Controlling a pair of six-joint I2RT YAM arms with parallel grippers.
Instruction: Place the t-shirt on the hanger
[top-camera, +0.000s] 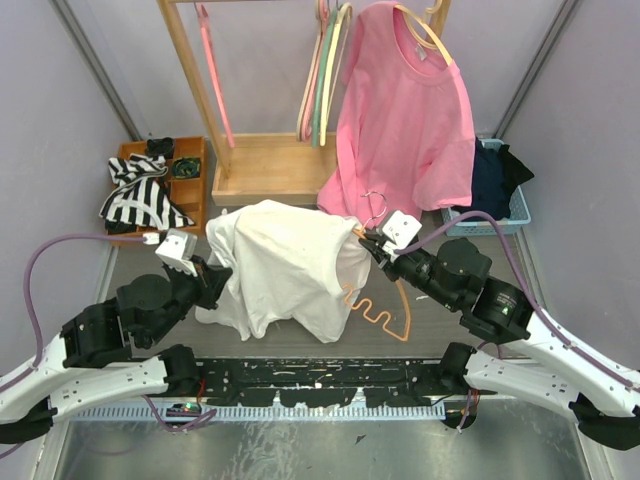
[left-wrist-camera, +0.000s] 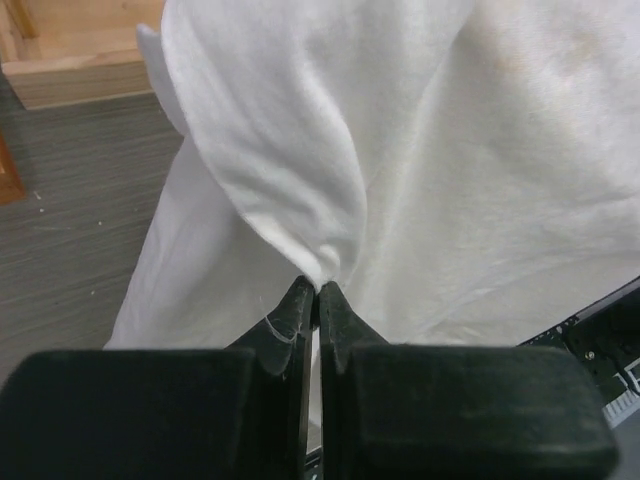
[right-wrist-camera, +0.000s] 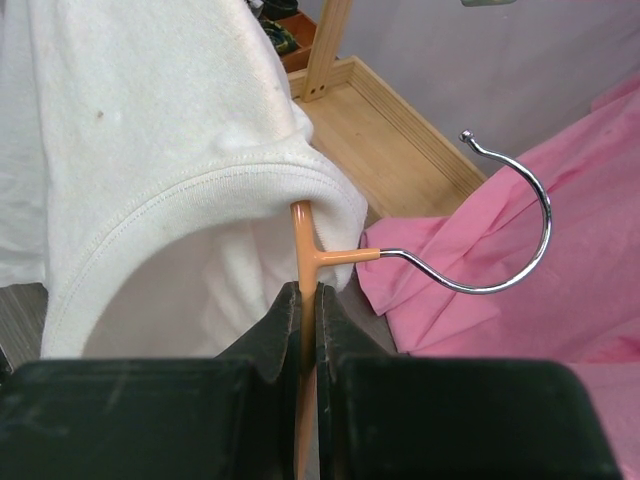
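Overhead view first: plain white short-sleeved cotton t-shirt (top-camera: 285, 265) hangs bunched at frame centre between both arms. The thin orange curved-shoulder hanger (top-camera: 405, 312) pokes out at its lower right. Left gripper (top-camera: 215, 272) meets the cloth's left edge, right gripper (top-camera: 365, 240) its right edge.

Left wrist view: jaws pinched together on a fold of the t-shirt at lower centre.

Right wrist view: jaws clamped on the orange stem below the silver wire hook (right-wrist-camera: 520, 190). The ribbed round neck (right-wrist-camera: 200, 200) drapes around that stem. The step in hand looks like dressing the shoulders. Next, the left side likely needs drawing outward so the hidden hanger arm seats, without dragging the neck off.
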